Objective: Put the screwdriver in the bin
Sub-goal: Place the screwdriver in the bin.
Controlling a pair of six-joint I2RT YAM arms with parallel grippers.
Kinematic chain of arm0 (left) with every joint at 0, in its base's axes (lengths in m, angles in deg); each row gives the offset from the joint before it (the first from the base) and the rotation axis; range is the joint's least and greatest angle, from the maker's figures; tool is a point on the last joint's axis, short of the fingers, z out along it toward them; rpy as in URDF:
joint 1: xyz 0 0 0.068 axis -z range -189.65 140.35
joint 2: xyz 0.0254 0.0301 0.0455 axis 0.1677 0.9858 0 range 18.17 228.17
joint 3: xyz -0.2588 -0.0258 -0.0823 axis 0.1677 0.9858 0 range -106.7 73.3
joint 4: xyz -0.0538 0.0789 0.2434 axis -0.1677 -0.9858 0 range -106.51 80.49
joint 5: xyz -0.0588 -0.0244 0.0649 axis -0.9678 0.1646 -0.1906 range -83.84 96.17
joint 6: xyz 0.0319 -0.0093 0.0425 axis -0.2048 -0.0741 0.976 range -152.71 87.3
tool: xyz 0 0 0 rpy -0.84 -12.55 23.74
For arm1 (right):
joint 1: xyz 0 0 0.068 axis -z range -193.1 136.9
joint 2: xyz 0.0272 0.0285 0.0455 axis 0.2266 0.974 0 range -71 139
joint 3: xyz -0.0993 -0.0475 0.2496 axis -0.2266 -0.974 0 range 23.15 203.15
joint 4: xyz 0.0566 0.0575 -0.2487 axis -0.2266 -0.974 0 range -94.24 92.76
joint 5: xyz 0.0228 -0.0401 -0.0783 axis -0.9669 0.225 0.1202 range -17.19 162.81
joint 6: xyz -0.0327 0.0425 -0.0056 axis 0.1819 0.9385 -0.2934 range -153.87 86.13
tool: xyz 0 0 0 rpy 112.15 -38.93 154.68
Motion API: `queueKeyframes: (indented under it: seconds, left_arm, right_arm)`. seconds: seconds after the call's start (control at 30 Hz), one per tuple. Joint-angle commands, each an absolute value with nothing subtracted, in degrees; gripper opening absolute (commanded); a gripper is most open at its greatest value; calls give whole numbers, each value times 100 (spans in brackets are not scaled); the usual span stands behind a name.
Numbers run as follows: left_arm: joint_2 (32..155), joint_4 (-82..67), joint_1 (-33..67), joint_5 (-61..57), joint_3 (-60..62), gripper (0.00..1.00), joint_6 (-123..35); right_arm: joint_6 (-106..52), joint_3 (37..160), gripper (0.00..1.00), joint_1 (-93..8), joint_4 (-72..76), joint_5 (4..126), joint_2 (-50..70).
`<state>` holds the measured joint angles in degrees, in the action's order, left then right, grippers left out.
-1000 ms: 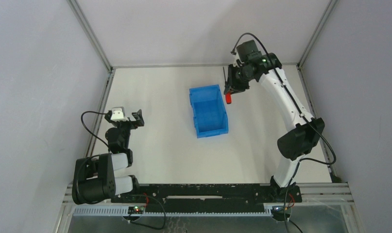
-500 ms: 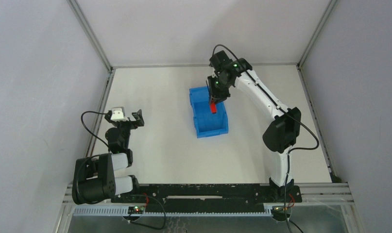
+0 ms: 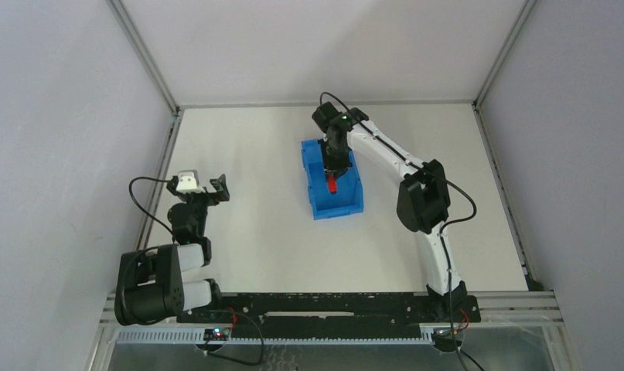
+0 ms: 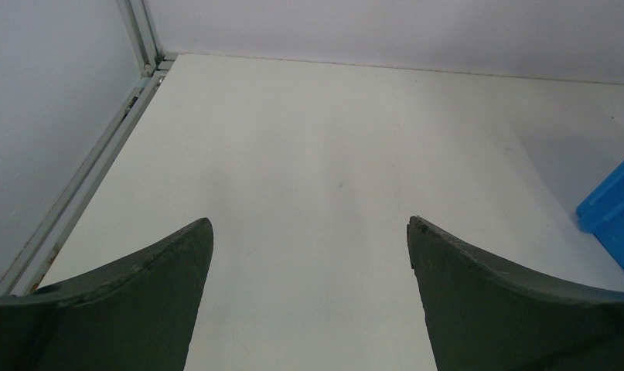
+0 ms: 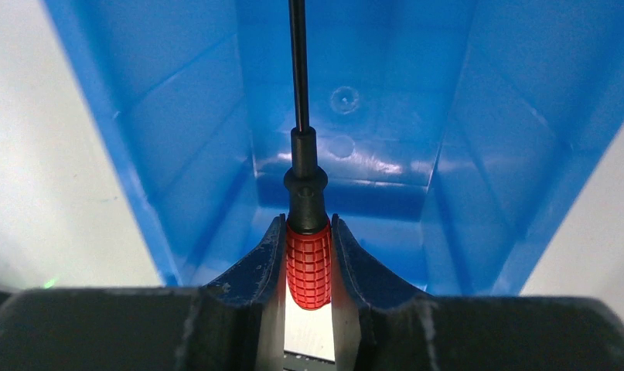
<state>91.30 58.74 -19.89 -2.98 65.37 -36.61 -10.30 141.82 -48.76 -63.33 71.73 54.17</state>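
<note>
The blue bin stands mid-table; its inside fills the right wrist view. My right gripper hangs over the bin's inside, shut on the screwdriver. In the right wrist view the gripper clamps the red ribbed handle, and the thin black shaft points ahead over the bin floor. My left gripper rests at the left of the table, open and empty, with its dark fingers spread wide over bare table.
A corner of the bin shows at the right edge of the left wrist view. A metal frame rail runs along the table's left edge, and grey walls close in the sides and back.
My right arm has swung left from beside the bin's far right corner to over the bin's inside, carrying the screwdriver. The left arm has not moved.
</note>
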Motion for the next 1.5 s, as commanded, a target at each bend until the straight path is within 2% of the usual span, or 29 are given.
queueKeyframes:
  seconds: [0.0,0.83,0.93,1.23,1.47]
  left_arm:
    - [9103,5996,-1973,-231,6605,100,-3543]
    - [9103,5997,-1968,-236,6604,100,-3547]
    - [9103,5992,-1972,-234,6604,100,-3543]
    - [9104,5992,-1968,-231,6607,100,-3547]
    - [9101,5997,-1970,-233,6604,100,-3543]
  right_arm:
    - [-950,14142,12,-4931,-6063,7456,5560]
    - [-989,14009,12,-5148,-5703,7966,6390]
    - [-969,13904,15,-5159,-5639,7992,6405]
    - [-934,13765,32,-5151,-5586,7940,6374]
    - [-915,13776,42,-5112,-5645,7930,5735]
